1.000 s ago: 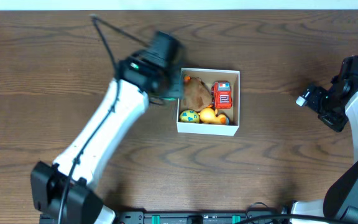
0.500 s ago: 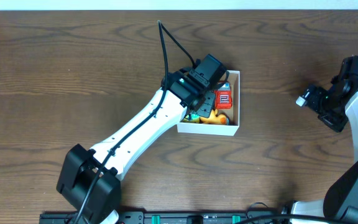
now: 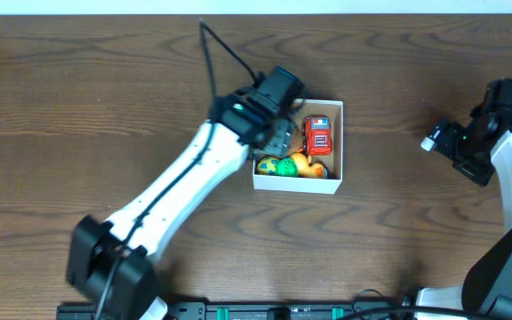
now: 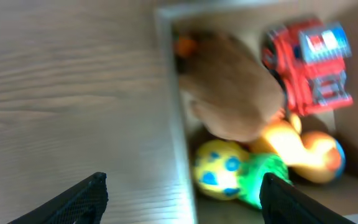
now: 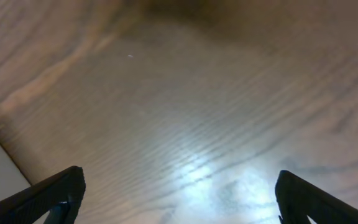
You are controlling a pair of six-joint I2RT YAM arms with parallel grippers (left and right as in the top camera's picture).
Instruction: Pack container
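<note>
Hovering the left gripper (image 4: 183, 180), gaping wide and gripping nothing, over a side wall of the small square white cardboard container (image 3: 296, 185) sitting centrally on the brown wooden table (image 3: 398, 222), poising the right gripper (image 5: 179, 177) even wider, empty, above that table, well apart.

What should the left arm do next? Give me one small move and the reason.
Probably lift the left gripper straight up, clear of the small square white cardboard box. It hangs open and empty over the box's left wall; the red toy truck, brown plush toy and yellow spotted ball lie inside, and the overhead view shows no loose toy on the wooden table.
</note>
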